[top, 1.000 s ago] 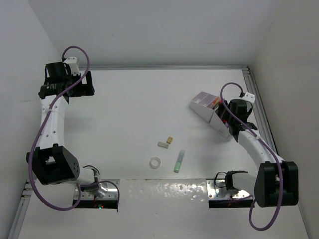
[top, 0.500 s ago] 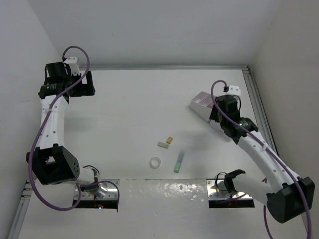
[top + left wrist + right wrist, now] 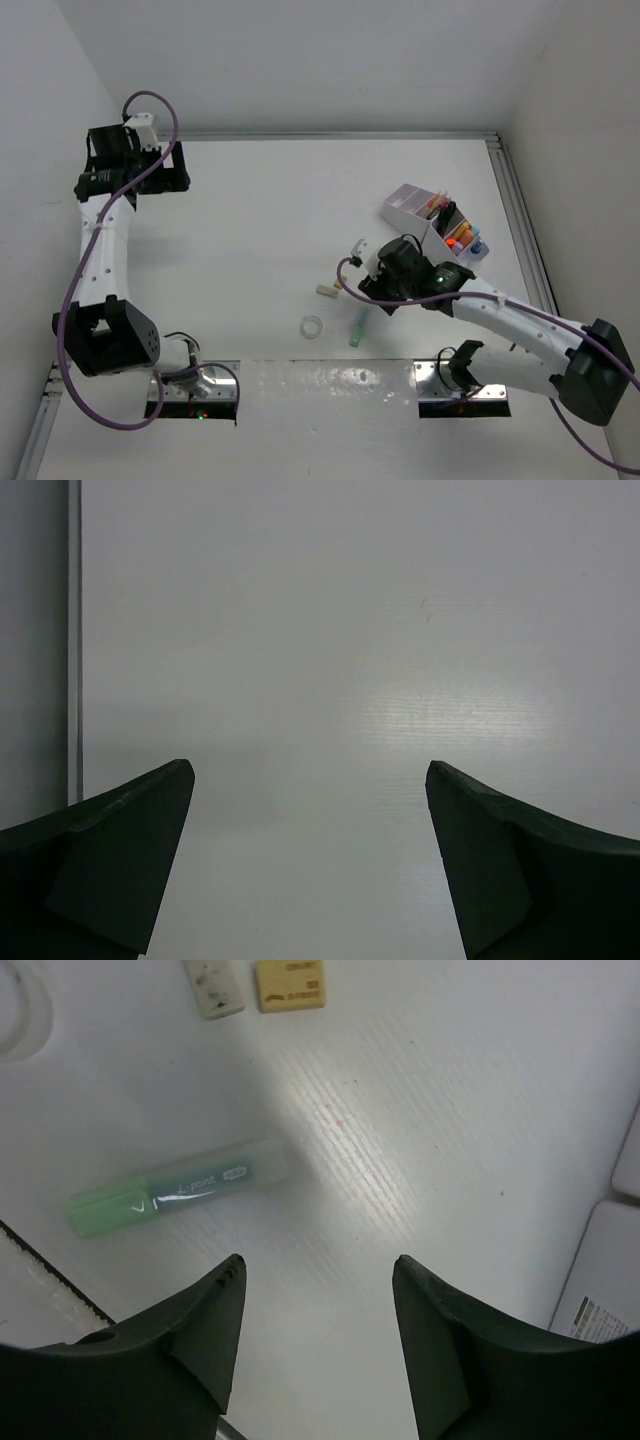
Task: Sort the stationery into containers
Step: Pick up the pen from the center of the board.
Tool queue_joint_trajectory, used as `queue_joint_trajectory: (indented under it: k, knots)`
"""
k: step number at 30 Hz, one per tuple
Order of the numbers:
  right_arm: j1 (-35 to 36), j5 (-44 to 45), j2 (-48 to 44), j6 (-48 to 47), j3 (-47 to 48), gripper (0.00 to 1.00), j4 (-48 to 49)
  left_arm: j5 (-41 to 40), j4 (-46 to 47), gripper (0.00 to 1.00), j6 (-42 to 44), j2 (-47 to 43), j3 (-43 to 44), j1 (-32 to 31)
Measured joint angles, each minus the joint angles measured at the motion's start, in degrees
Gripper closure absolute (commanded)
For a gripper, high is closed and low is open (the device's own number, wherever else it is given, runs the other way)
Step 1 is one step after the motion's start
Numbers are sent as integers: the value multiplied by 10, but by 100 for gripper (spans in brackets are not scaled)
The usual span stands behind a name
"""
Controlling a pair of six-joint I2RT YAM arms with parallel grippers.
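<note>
Tabletop point(image 3: 260, 230): white; we see the remaining loose stationery grouped toward its near middle.
Organizer point(image 3: 405, 199): pale lilac-white, at the far right; coloured pens point(image 3: 456, 236) already stand in its compartments.
Right gripper point(image 3: 318, 1266): jaws released, nothing between them, low over bare tabletop between the organizer and the loose items.
Left gripper point(image 3: 308, 770): jaws released and empty, parked over bare tabletop at the far left, well apart from everything.
Green highlighter point(image 3: 176, 1200): lies flat just left of the right jaws' gap, close to the tabletop's near edge strip. We judge it the next pick. It lies roughly along the line between the two fingers, so we would turn the wrist about a quarter-turn, centre over mid-barrel, descend and close across the narrow width.
Tape ring point(image 3: 313, 326): flat, left of the highlighter, apart from it.
Erasers point(image 3: 290, 982): two, side by side just beyond the highlighter. We would keep the fingers clear of them on descent.
</note>
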Motion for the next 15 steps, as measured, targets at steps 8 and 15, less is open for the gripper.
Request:
queue_joint_trajectory:
  k: [8,15]
  knots:
    - [58,20,23,41,-2,58,28,-5,0,0,0,-35,0,1]
    - [83,192,101,466,81,45,-30,2,1,0,-3,-36,0,7]
